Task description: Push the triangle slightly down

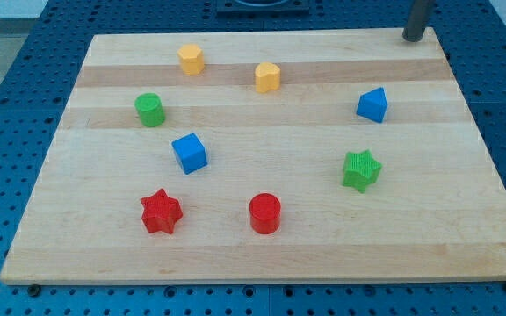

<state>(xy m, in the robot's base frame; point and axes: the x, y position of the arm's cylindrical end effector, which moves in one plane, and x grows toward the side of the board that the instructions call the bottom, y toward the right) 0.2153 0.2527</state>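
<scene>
Blue triangle (372,104) — my tip (412,39) well away.

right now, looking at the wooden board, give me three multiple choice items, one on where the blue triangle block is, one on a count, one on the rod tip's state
1. Where is the blue triangle block?
A. the view's right, above the green star block
B. the view's bottom left
C. touching the red cylinder block

2. How many yellow blocks are there?
A. one
B. two
C. three

3. My tip is:
A. pressed on the triangle
B. among the red blocks
C. at the wooden board's top right edge, apart from every block

Key: 1 A, it sits right, above the star. 2 B, two near the top. 3 C, bare wood separates tip and triangle.
</scene>
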